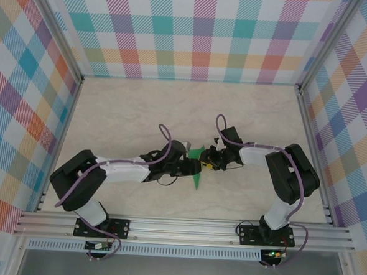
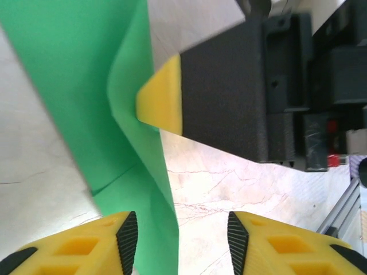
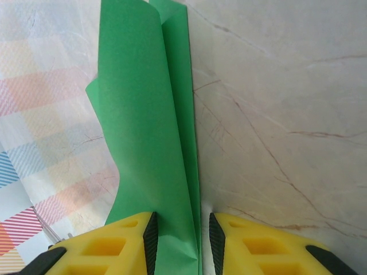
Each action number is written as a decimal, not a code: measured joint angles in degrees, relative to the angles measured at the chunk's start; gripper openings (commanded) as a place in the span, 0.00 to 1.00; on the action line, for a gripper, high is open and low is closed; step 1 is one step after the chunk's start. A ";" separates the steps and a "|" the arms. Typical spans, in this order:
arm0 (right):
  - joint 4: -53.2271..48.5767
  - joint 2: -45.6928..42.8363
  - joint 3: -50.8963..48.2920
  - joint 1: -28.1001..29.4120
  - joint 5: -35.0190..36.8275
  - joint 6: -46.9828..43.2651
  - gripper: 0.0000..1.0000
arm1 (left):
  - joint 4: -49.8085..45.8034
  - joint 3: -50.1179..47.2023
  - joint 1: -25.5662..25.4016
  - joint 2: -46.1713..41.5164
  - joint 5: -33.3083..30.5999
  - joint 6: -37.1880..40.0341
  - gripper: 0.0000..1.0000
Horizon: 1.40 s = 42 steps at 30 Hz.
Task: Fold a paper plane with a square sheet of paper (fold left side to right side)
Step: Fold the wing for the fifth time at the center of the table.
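The paper plane (image 1: 197,171) is a slim green strip, its long axis running near to far, over the middle of the table (image 1: 129,109), between both arms. The right tool (image 3: 180,229) clasps it from the right. The left tool (image 2: 183,229) sits just left of it, released, jaws apart, the paper beside one finger.

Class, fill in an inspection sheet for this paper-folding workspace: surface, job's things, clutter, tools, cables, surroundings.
Surface: pale marble-look table.
Job's things: green paper, folded narrow with layered flaps, standing between the two tools.
Clutter: nothing seen.
Tools: left tool open, the paper's edge beside one finger; right tool has the paper between its fingers, grip unclear.
Cables: purple cables run along both arms.
Surroundings: checked walls, metal frame.
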 measured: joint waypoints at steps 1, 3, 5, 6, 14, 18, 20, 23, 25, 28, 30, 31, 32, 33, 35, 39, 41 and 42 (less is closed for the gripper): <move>0.00 0.00 0.00 0.00 0.00 0.00 0.33 | -0.42 -0.61 0.87 -1.60 -0.09 0.04 0.51; 0.00 0.00 0.00 0.00 0.00 0.00 0.33 | -0.94 -1.25 2.47 -3.72 -0.09 0.07 0.51; 0.00 0.00 0.00 0.00 0.00 0.00 0.33 | -1.27 -1.27 4.31 -4.57 0.59 0.00 0.48; -0.02 0.00 0.00 0.00 0.00 0.00 0.33 | -1.14 -1.27 5.46 -4.46 1.42 -0.15 0.46; -0.04 0.00 0.02 0.00 0.00 0.00 0.33 | 0.13 2.69 9.22 4.85 7.45 -0.72 0.38; -0.07 -0.02 0.02 0.00 0.00 -0.02 0.33 | 1.62 4.07 9.42 7.78 9.64 -1.49 0.36; -0.09 -0.02 0.02 0.00 0.00 -0.09 0.33 | 2.16 4.90 9.46 8.72 10.40 -1.66 0.35; -0.11 -0.02 0.02 0.00 0.00 -0.20 0.33 | 3.45 5.49 9.49 9.81 11.43 -1.92 0.34; -0.11 -0.02 0.02 0.00 0.00 -0.20 0.33 | 4.31 5.57 9.51 10.60 12.11 -2.56 0.34; -0.11 -0.02 0.02 0.00 0.00 -0.20 0.33 | 5.14 5.60 9.51 11.63 12.76 -3.23 0.33; -0.11 -0.02 0.02 0.00 0.00 -0.22 0.33 | 5.55 5.60 9.51 12.02 12.87 -3.43 0.33; -0.11 -0.02 0.02 0.00 0.00 -0.20 0.33 | 5.75 5.60 9.51 12.11 12.98 -3.63 0.32; -0.11 -0.02 0.02 0.00 0.00 -0.20 0.33 | 5.95 5.60 9.51 12.13 13.00 -3.74 0.31; -0.11 -0.02 0.02 0.00 0.00 -0.20 0.33 | 6.05 5.60 9.51 12.13 13.05 -3.89 0.30; -0.11 -0.02 0.02 0.00 0.00 -0.22 0.33 | 6.25 5.62 9.51 12.15 13.11 -4.28 0.28; -0.11 -0.02 0.04 0.00 0.00 -0.20 0.33 | 6.51 5.62 9.51 12.74 13.51 -4.50 0.27; -0.13 -0.02 0.04 0.00 0.00 -0.20 0.33 | 6.49 5.62 9.51 13.07 13.49 -4.52 0.28; -0.13 -0.02 0.04 0.00 0.00 -0.20 0.33 | 6.49 5.62 9.51 13.16 13.46 -4.52 0.28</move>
